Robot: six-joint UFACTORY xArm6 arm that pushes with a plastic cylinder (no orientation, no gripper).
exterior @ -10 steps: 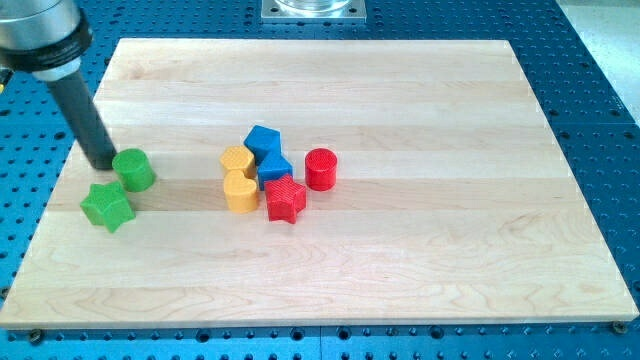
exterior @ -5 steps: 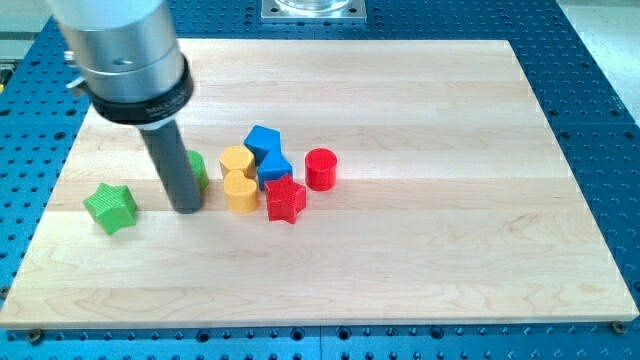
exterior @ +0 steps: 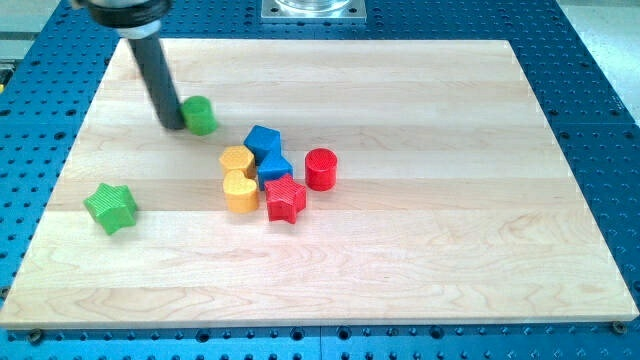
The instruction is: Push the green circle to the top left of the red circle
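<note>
The green circle (exterior: 200, 115) sits on the board up and to the left of the block cluster. My tip (exterior: 171, 125) rests against the green circle's left side. The red circle (exterior: 320, 169) stands at the right of the cluster, well to the right of and below the green circle.
A cluster left of the red circle holds a blue cube (exterior: 263, 141), a blue triangle-like block (exterior: 275, 167), an orange block (exterior: 237, 159), a yellow heart-like block (exterior: 240, 191) and a red star (exterior: 285, 199). A green star (exterior: 110, 207) lies at the view's left.
The green circle has moved right and then up toward the view's top, away from the green star. My rod swung right, then back up to the circle's left side.
</note>
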